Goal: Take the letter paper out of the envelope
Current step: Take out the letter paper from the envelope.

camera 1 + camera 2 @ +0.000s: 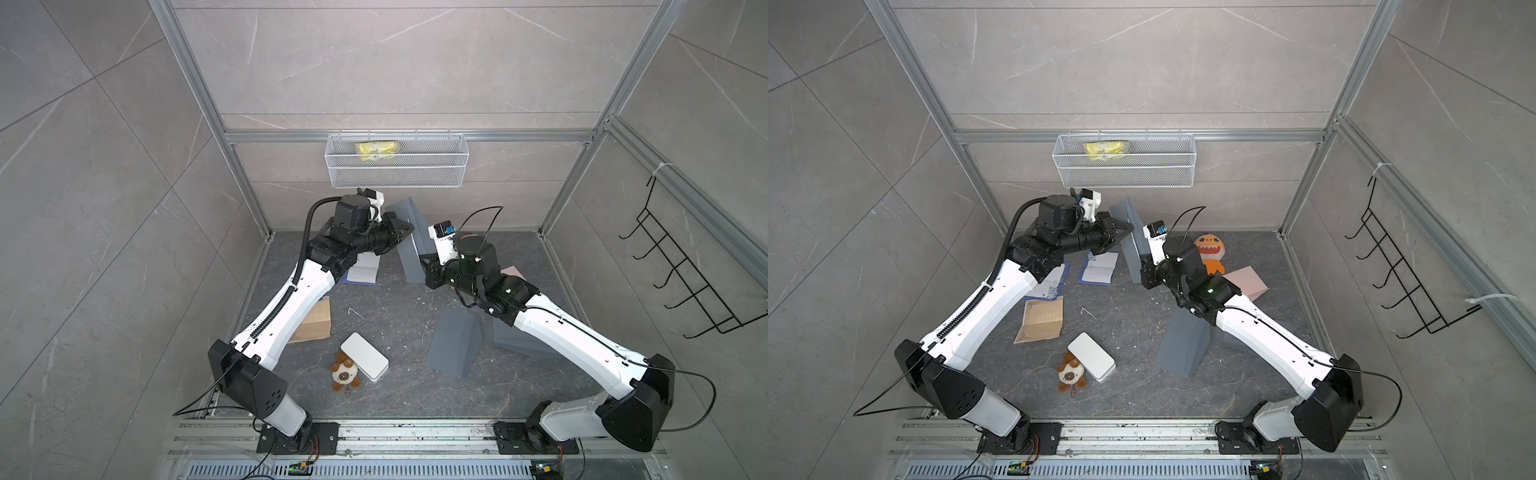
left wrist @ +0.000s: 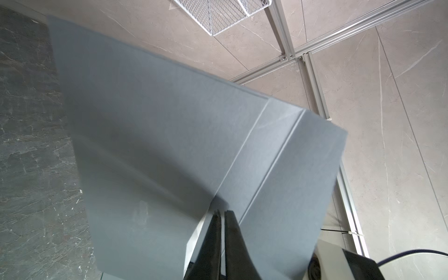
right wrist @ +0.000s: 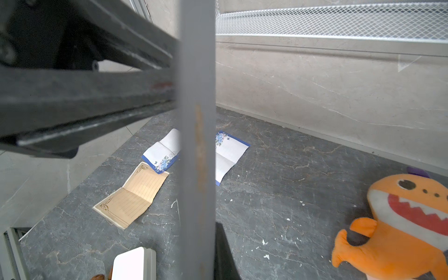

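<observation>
A grey envelope [image 1: 409, 253] [image 1: 1133, 249] is held up on edge above the table between both arms. My left gripper [image 1: 409, 227] [image 1: 1130, 227] reaches its upper edge. In the left wrist view the envelope [image 2: 157, 145] fills the frame, and the gripper [image 2: 223, 212] is nearly shut beside the letter paper [image 2: 195, 236], whose white edge shows at the envelope's mouth. My right gripper [image 1: 424, 266] [image 1: 1144, 266] is shut on the envelope's lower part. In the right wrist view the envelope [image 3: 196, 145] stands edge-on, with one finger [image 3: 224, 254] beside it.
Loose letter sheets lie below: two blue-flowered [image 1: 1098, 268] [image 1: 1050, 286] and a tan one [image 1: 1040, 320]. Other grey envelopes [image 1: 453, 343] [image 1: 519, 340], a pink envelope [image 1: 1246, 282], a white box [image 1: 364, 362], a plush dog [image 1: 344, 372] and an orange plush [image 1: 1210, 251] surround them. A wire basket [image 1: 397, 166] hangs behind.
</observation>
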Motion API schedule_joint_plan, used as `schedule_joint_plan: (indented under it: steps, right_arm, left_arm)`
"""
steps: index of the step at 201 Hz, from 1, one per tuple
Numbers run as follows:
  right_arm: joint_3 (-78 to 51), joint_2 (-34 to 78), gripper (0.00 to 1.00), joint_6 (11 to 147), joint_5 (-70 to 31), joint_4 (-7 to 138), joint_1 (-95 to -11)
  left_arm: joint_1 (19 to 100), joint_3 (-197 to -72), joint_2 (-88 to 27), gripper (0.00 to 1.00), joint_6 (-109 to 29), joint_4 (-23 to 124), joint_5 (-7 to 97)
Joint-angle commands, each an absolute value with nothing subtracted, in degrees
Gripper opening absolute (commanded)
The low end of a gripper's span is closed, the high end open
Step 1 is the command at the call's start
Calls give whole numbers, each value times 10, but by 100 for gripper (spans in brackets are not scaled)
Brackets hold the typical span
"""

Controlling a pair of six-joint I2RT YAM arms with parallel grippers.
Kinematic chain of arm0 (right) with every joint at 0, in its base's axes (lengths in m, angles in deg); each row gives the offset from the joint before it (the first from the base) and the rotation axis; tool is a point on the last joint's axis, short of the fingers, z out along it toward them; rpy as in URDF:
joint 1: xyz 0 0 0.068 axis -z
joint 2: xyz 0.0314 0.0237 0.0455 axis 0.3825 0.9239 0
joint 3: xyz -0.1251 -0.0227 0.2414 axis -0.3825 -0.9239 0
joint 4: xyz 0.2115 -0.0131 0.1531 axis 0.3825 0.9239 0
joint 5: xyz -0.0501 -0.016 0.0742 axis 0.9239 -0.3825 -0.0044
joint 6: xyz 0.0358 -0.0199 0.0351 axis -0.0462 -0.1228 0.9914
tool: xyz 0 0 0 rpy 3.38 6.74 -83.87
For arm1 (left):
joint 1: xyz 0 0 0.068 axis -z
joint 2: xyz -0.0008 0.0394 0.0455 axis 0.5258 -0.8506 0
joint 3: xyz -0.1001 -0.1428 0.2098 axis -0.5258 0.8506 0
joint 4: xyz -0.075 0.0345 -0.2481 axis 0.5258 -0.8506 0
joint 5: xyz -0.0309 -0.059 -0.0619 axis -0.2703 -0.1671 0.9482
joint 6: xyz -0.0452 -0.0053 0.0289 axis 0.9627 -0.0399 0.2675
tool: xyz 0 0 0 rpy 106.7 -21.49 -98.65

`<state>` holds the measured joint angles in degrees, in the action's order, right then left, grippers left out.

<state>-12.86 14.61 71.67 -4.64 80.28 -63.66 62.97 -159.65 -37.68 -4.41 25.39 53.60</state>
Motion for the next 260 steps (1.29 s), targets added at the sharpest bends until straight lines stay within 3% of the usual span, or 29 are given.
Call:
schedule_joint_plan:
  steps: [1,171,222,260]
  right_arm:
    - [-100,157,0,695,-19,854,-653]
    - [-21,185,0,709,-24,955,-695]
    - [16,211,0,719,15,1010,-692]
    - [31,219,0,712,7,1017,-685]
  left_arm:
    - [629,-1621,-371,9,-76,247,520]
    - [629,-1689,-423,6,-155,139,455]
    - [640,-1673,-397,14,-126,155,469]
    - [657,-1635,-375,14,-87,172,489]
